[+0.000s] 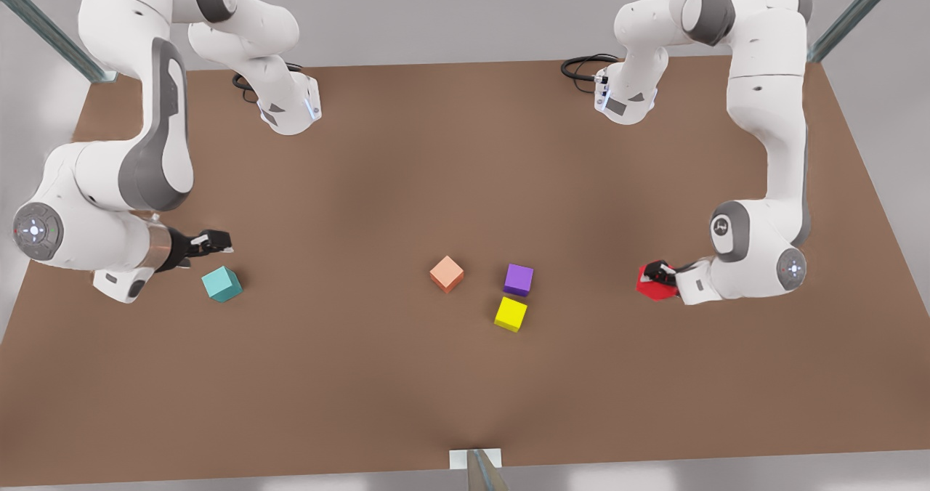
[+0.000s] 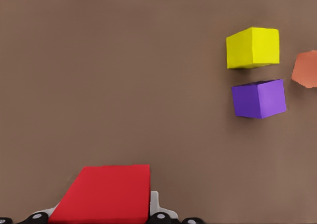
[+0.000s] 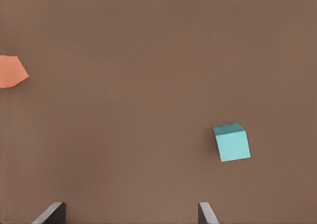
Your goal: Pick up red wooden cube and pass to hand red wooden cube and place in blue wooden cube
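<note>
Salmon cube (image 1: 446, 273), purple cube (image 1: 518, 280), yellow cube (image 1: 511, 314)

The left pincer (image 1: 660, 279), on the arm at the front view's right, reached low with its wrist bent sideways and its fingers clamped on the red wooden cube (image 1: 652, 283). The right pincer (image 1: 215, 242) hung spread wide at the front view's left, its arm folded low.

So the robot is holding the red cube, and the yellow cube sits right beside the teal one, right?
Not quite. The left gripper does hold the red wooden cube, but the yellow cube sits beside the purple cube, as the front view shows. The blue wooden cube sits alone.
</note>
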You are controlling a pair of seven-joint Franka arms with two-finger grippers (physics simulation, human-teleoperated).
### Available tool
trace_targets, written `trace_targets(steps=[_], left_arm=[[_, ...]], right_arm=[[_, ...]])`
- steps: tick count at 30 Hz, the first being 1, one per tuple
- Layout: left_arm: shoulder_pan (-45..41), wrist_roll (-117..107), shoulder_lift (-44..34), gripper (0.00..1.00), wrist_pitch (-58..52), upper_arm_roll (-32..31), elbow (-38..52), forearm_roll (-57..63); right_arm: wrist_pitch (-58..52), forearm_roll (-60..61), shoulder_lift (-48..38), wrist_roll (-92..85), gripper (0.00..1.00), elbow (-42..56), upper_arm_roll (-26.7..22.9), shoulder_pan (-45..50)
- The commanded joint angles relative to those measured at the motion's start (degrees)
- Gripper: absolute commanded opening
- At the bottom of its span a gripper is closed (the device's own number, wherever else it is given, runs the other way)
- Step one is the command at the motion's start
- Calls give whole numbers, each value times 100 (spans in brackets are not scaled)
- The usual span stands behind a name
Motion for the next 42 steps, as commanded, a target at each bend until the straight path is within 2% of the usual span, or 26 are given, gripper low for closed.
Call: trace_targets(steps=[1, 2, 4, 5, 7, 9, 13, 16, 19, 23, 36, 42], left_arm=[[-17, -3304, 261, 69, -1782, -624, 643, -753], [-17, -3648, 586, 69, -1791, -1037, 1093, -1130], [-52, -3974, 1324, 69, -1537, -1486, 1962, -2027], [-61, -3991, 1510, 69, -1405, -1601, 2113, -2283], [-324, -4747, 1536, 69, -622, -1663, 2122, -2951], [-580, -5380, 1536, 69, -16, -1663, 2122, -3487], [-580, -5354, 1791, 69, 81, -1680, 2306, -3962], [-580, -4766, 1870, 69, 64, -1698, 2333, -4349], [-580, -3878, 2116, 69, 73, -1865, 2412, -4463], [-580, -3175, 2257, 69, 37, -1988, 2412, -4639], [-738, -2981, 2397, 69, 213, -2128, 2465, -4806], [-773, -2032, 2556, 69, 231, -2120, 2526, -4806]], right_arm=[[62, 1131, 305, -1076, 100, 262, 3, 141], [62, 1553, 472, -1163, 100, 367, 64, 168], [184, 1835, 631, -1330, 100, 491, 276, 168], [220, 2160, 771, -1488, 100, 500, 276, 159], [246, 2995, 1237, -2727, 100, 517, 258, 1], [237, 3593, 1352, -3984, 100, 482, 258, -87], [308, 4507, 1448, -6708, 100, 543, 276, -34], [334, 5490, 1922, -8491, 100, 789, 328, 71], [949, 6405, 1923, -8907, 100, 684, 319, 352], [756, 6871, 2125, -9469, 100, 649, 416, 528], [730, 7724, 2433, -10076, 100, 640, 504, 845], [949, 7900, 2415, -10049, 100, 412, 504, 968]])
